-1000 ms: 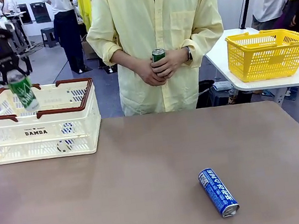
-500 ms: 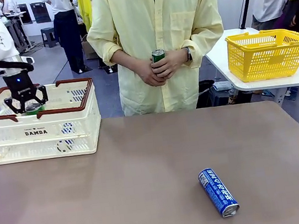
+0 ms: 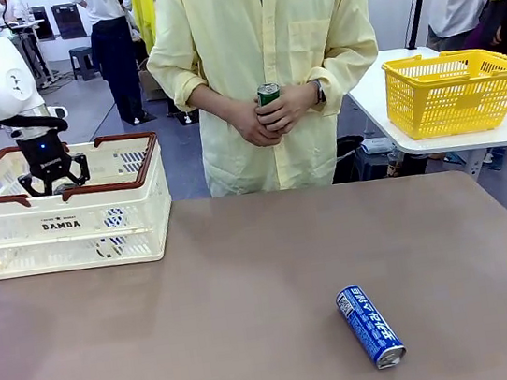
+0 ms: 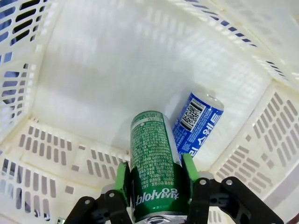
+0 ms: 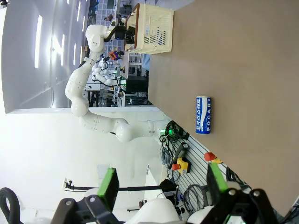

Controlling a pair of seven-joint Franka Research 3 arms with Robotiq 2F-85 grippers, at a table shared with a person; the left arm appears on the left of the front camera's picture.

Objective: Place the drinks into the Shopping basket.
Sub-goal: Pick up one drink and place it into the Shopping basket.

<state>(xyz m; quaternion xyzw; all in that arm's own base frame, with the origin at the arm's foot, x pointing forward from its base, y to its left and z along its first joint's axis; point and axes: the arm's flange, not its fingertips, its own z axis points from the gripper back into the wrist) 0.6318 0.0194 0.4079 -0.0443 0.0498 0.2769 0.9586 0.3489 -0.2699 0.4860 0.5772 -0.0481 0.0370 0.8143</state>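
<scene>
My left gripper [image 3: 54, 183] is lowered inside the cream Shopping basket [image 3: 60, 223], below its brown rim. In the left wrist view the left gripper [image 4: 155, 175] is shut on a green can [image 4: 152, 154], held just above the basket floor and close to a slotted wall [image 4: 37, 154]. A blue can [image 4: 198, 122] lies in the basket beside it. Another blue can [image 3: 371, 326] lies on its side on the table at the front right. The person holds a green can [image 3: 268, 92] in both hands. My right gripper [image 5: 162, 182] is open, far from that blue can [image 5: 202, 115].
A yellow mesh basket [image 3: 455, 91] stands on a white side table at the right. The person stands at the table's far edge, in the middle. The brown tabletop [image 3: 231, 297] is bare between the Shopping basket and the blue can.
My left gripper has come down with the green can from above the basket's rim to inside the basket. The person and the blue can on the table have not moved.
</scene>
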